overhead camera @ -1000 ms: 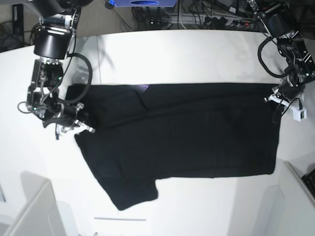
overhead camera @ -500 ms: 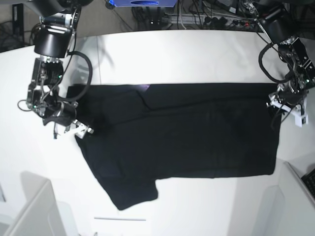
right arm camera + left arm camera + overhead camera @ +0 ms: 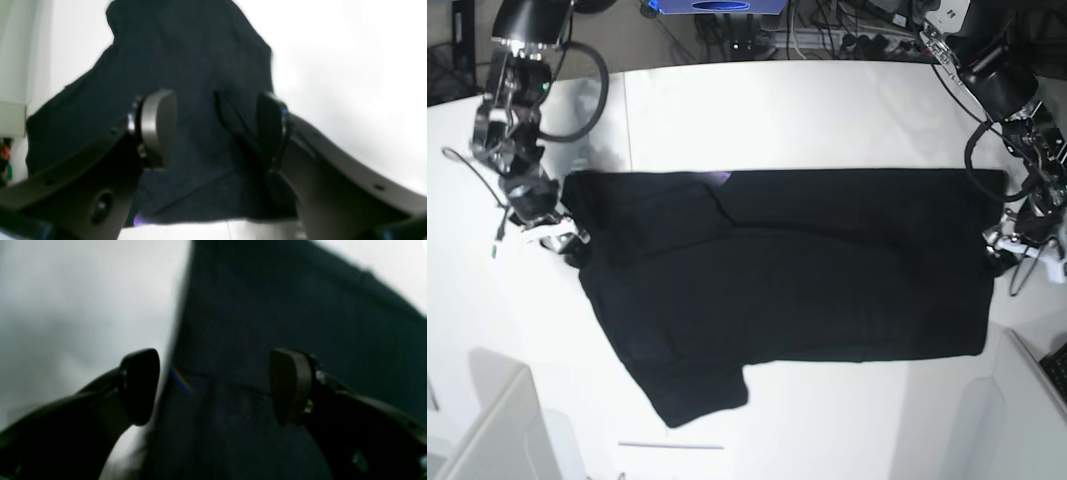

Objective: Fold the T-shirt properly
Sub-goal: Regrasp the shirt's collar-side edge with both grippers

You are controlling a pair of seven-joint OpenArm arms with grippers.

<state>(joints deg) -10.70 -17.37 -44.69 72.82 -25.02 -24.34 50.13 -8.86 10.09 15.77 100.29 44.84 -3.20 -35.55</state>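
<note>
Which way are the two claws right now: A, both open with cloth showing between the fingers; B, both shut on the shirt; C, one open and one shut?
A: the left claw and right claw stand apart over the T-shirt, pinching nothing.

The base camera looked steeply down from high above the white worktop (image 3: 807, 110), taking in the whole large black cloth T-shirt (image 3: 807, 270) and both arms. The left wrist camera sat close behind the left hand (image 3: 213, 386), facing along its fingers at the shirt's edge. The right wrist camera peered equally close past the right hand (image 3: 213, 126). All three shared the shirt and worktop.
</note>
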